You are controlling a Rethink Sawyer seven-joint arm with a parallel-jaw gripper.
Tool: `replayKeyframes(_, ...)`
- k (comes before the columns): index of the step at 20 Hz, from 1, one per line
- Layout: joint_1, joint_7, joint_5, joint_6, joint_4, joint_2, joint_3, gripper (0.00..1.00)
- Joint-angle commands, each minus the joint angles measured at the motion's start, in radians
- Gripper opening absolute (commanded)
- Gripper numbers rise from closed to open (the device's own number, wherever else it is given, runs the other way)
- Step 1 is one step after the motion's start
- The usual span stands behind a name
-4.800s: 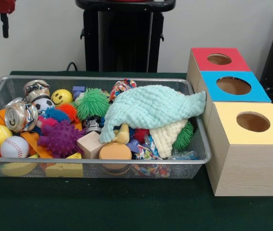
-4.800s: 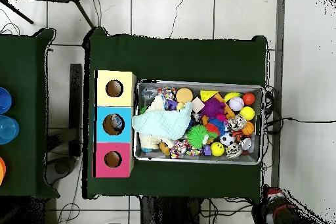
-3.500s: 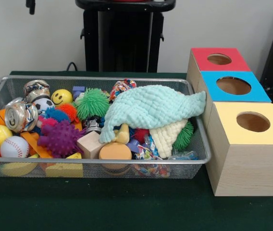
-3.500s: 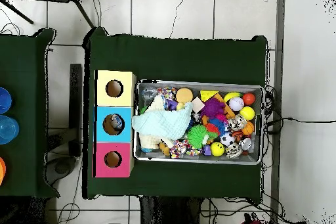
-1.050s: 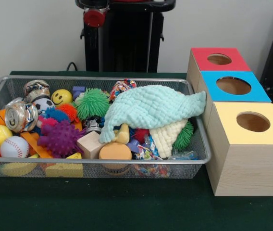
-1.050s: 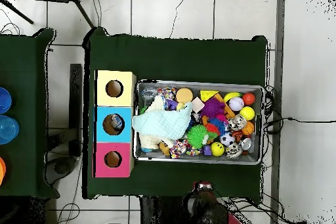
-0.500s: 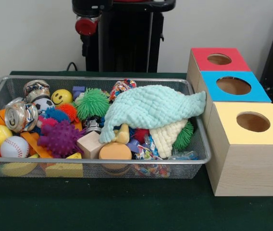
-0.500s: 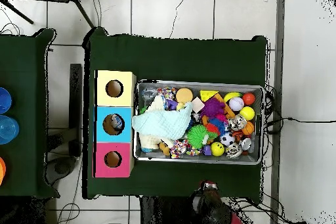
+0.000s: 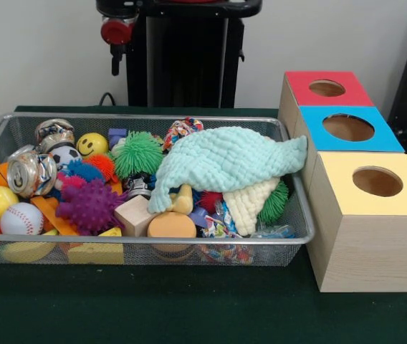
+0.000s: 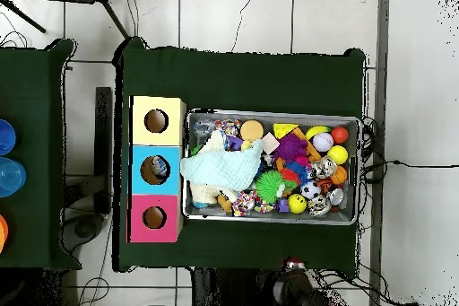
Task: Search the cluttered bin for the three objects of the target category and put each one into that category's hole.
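Note:
A wire mesh bin (image 9: 146, 240) holds a jumble of toys, also seen from overhead (image 10: 269, 114). A mint cloth (image 9: 225, 158) lies over its right half. To its left sit a green spiky ball (image 9: 137, 153), a purple spiky ball (image 9: 89, 204), a baseball (image 9: 21, 218), a crushed can (image 9: 31, 172) and a smiley ball (image 9: 92, 144). Three boxes with round holes stand beside the bin: red (image 9: 325, 87), blue (image 9: 348, 127), yellow (image 9: 377, 181). The gripper (image 9: 115, 63) hangs under a red-capped arm end, high behind the bin's far rim and clear of everything.
A wooden block (image 9: 135, 215), an orange disc (image 9: 171, 225) and a yellow wedge (image 9: 96, 252) lie against the bin's near wall. In the overhead view the arm (image 10: 294, 271) sits off the table's edge, and something lies inside the blue box's hole (image 10: 159, 168).
The arm's end has swung rightward along the top of the front view, leftward in the overhead view. Nothing in the bin or boxes has moved.

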Motion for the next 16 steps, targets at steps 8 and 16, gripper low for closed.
replayKeyframes(8, -0.188, -0.176, -0.348, 0.146, -0.197, -0.087, 0.061, 1.00)
replayKeyframes(16, -0.034, -0.052, -0.357, 0.255, -0.271, -0.118, -0.056, 1.00)
